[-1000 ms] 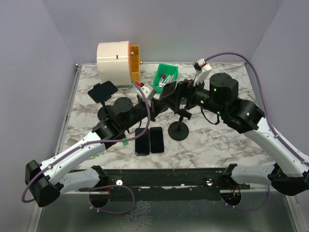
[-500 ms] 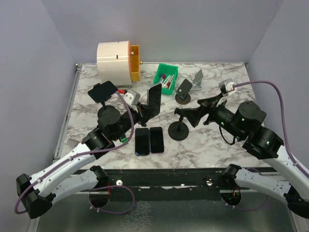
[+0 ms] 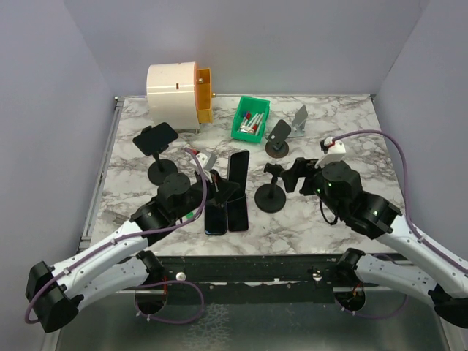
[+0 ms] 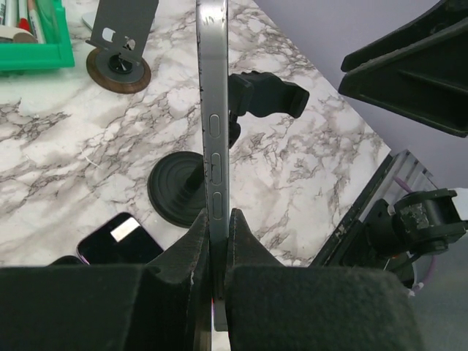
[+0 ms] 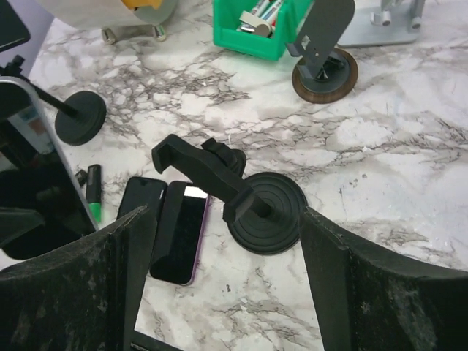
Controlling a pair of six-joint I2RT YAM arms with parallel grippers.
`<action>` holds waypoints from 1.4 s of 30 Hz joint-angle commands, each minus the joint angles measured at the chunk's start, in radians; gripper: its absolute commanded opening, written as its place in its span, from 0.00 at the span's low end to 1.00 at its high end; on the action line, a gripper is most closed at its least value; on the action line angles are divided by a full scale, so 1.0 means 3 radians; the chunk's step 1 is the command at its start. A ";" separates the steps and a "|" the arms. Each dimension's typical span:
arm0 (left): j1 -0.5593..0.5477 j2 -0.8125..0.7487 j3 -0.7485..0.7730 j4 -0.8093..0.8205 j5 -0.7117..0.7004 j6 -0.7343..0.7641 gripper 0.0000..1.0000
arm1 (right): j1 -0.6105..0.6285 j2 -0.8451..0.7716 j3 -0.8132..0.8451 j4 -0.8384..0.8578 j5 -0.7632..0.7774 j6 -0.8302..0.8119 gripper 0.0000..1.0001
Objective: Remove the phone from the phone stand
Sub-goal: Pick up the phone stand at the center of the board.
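My left gripper (image 3: 219, 186) is shut on a dark phone (image 3: 238, 170) by its lower end and holds it upright and tilted, just left of the black phone stand (image 3: 270, 197). In the left wrist view the phone (image 4: 212, 110) stands edge-on between my fingertips (image 4: 196, 238), and the stand's empty clamp (image 4: 267, 95) lies behind it. My right gripper (image 3: 296, 175) is open and empty, right of the stand. In the right wrist view my right gripper (image 5: 225, 219) has its wide-open jaws either side of the stand's base (image 5: 267, 212) and empty clamp (image 5: 194, 164).
Two phones (image 3: 216, 216) (image 3: 236, 212) lie flat side by side under the held phone. A second black stand (image 3: 156, 137) is at the left. A grey stand on a brown base (image 3: 278, 139), a silver stand (image 3: 300, 118), a green bin (image 3: 251, 118) and a white-orange device (image 3: 179, 91) stand at the back. A green marker (image 5: 93, 194) lies nearby.
The phone, already out of the stand's clamp, was carried left by my left gripper and now sits lower above the two flat phones. My right gripper was already open and moved lower and to the right.
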 commanded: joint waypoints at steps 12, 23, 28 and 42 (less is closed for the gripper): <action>0.0304 -0.0233 -0.0243 0.0369 0.0198 -0.0343 0.00 | 0.0011 0.0527 0.0035 -0.0120 0.0348 0.0361 0.64; 0.0319 -0.0208 -0.0501 0.0417 0.0306 -0.0759 0.00 | 0.0012 0.0431 0.0027 -0.0026 0.0315 0.0213 0.74; 0.0321 -0.0173 -0.0621 0.0454 0.0309 -0.0927 0.00 | 0.0011 0.0501 0.0104 -0.0155 0.0282 0.0182 0.71; 0.0321 -0.0268 -0.0686 0.0347 0.0316 -0.0974 0.00 | 0.0013 0.0729 0.0182 -0.0179 0.0278 0.0210 0.48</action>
